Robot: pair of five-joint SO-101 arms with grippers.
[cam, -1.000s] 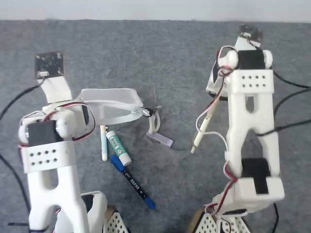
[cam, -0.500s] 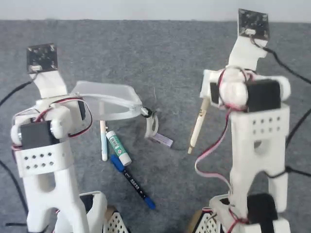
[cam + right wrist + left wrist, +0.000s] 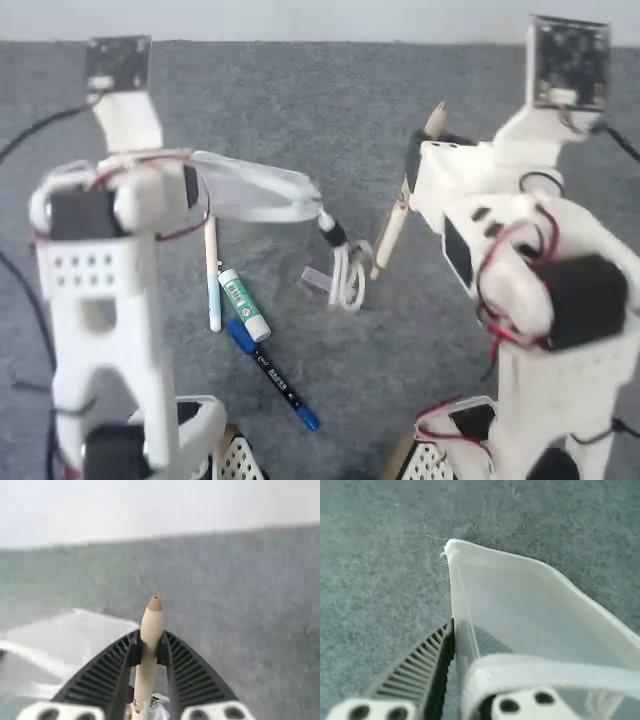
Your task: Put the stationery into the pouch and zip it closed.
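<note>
Right gripper (image 3: 148,641) clamping one beige pen (image 3: 151,617), left gripper (image 3: 460,632) pinching one pouch (image 3: 520,600), four loose stationery pieces (image 3: 245,306)

The bench (image 3: 330,120) is covered in rough grey felt and runs back to a pale wall at the far side. Left of the middle, three pieces lie close together on it. A slim white pen (image 3: 212,288) points near to far, and a short white tube with a green label (image 3: 245,305) is just to its right. A blue marker (image 3: 272,375) slants away from the tube's near end toward the near right. A small lilac tag (image 3: 316,279) lies a little further right.
</note>
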